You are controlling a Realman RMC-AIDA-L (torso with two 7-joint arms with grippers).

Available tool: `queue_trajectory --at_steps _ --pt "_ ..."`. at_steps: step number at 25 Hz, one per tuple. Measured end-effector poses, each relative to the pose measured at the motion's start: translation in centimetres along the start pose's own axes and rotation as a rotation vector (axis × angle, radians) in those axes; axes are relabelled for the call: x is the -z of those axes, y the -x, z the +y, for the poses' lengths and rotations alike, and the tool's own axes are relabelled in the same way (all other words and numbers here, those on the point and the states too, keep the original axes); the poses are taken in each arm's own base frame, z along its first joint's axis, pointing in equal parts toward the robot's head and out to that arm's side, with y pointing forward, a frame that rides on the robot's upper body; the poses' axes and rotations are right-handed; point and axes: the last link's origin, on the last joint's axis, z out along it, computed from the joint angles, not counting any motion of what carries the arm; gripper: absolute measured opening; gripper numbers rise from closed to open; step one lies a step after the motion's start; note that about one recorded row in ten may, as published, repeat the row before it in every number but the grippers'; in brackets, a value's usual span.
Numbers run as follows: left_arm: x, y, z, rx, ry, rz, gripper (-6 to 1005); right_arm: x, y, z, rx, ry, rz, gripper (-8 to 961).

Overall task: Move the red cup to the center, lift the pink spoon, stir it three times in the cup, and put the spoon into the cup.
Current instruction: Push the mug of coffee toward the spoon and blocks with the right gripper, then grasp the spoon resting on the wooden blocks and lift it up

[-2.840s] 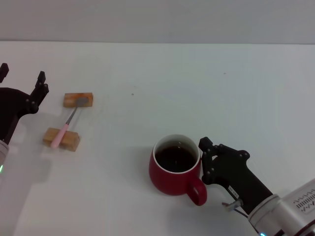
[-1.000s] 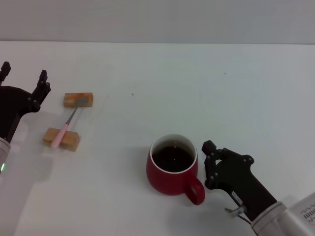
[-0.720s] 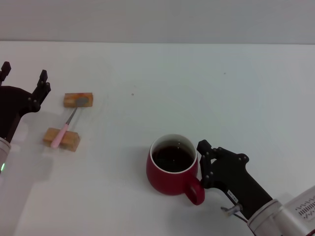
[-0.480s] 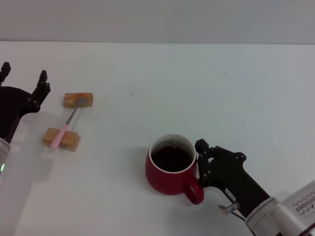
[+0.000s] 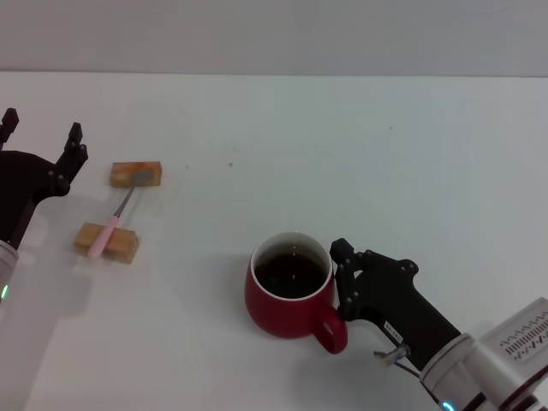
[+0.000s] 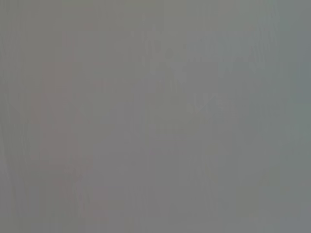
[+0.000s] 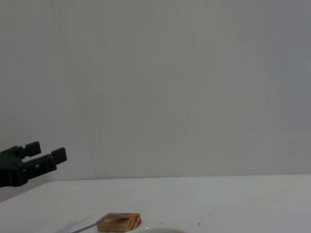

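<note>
Step one under way: right gripper (image 5: 340, 282) against red cup (image 5: 286, 287) at handle side, nudging toward center; fingers shut. Arm low, angled in from near right. Next: release, back off. Left gripper (image 5: 41, 141) fingers spread, hovering beside pink spoon (image 5: 116, 219) bridging wooden blocks (image 5: 107, 242).

left hand (image 7: 44, 155) open, raised | wooden block (image 7: 119, 222) on table (image 7: 233, 199)

Even, bright, diffuse light falls on the white counter (image 5: 360, 154); the rounded dark-red ceramic cup (image 5: 287, 300) casts only a faint soft shadow. The left wrist view is a featureless grey blur
</note>
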Motion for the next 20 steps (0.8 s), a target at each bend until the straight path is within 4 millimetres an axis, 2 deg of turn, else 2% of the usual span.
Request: queue_trajectory --at_steps 5,11,18,19,20 --pt "0.2 0.0 -0.1 -0.001 -0.003 0.001 833 0.8 0.3 -0.8 0.01 -0.056 -0.042 -1" --pt "0.1 -0.1 -0.1 0.001 -0.005 0.008 833 3.9 1.0 -3.7 0.075 -0.233 -0.154 -1" --pt "0.7 -0.7 0.7 0.011 0.03 0.059 833 10.3 1.6 -5.9 0.11 -0.489 -0.304 0" --pt "1.1 -0.7 0.9 0.013 0.037 0.067 833 12.4 1.4 -6.5 0.134 -0.565 -0.319 0" --pt "1.3 -0.7 1.1 0.015 0.045 0.071 833 13.2 1.4 -6.7 0.144 -0.591 -0.325 0"
